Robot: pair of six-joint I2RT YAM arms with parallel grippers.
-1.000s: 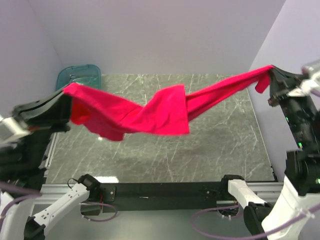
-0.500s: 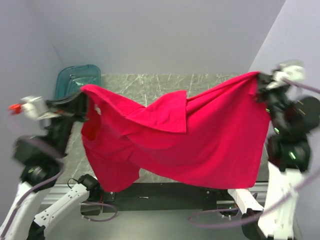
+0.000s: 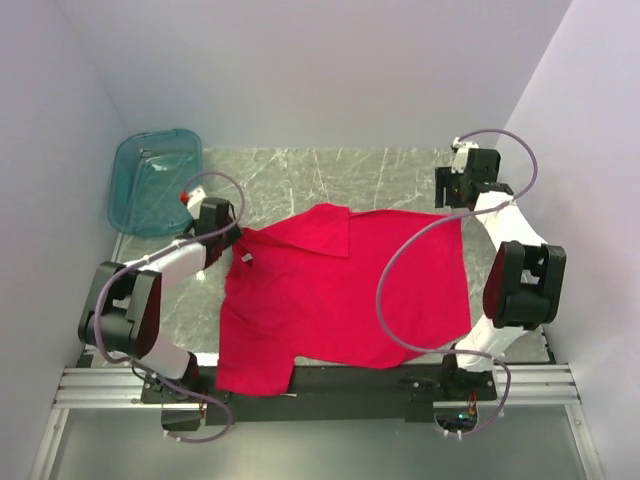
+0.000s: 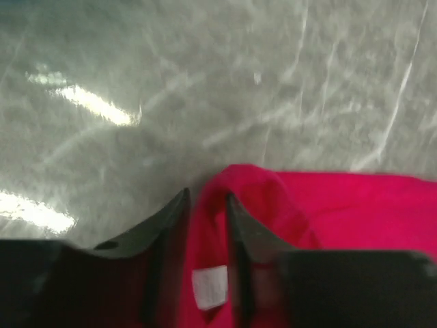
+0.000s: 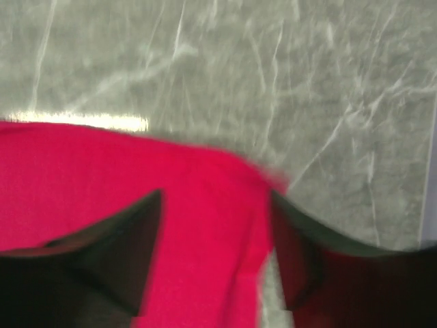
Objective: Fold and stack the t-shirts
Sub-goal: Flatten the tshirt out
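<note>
Left gripper (image 3: 232, 240): low over the table (image 3: 330, 170), its fingers (image 4: 171, 225) parted by a narrow gap; I could not tell whether the pads pressed the cloth.
Between the left fingers: a raised fold of the t-shirt (image 3: 340, 290), running from deep in the gap out just past the fingertips, with the white label (image 4: 209, 287) lying well back between them.
Ahead of the left fingers: bare marbled tabletop beyond the cloth's rounded edge.
Right gripper (image 3: 452, 205): also low, its fingers (image 5: 130, 239) spread wide and gripping nothing.
Under the right fingers: the t-shirt's corner lay flat, filling the gap and passing beneath the one finger; its edge ended just short of the other.
Ahead of the right fingers: the cloth's edge, then bare tabletop.
T-shirt: red, spread open on the table between the two grippers, one sleeve trailing back toward the arm bases and over the table's near edge.
Tub (image 3: 155, 180): teal, off to the outer side of the left gripper, apart from the cloth.
</note>
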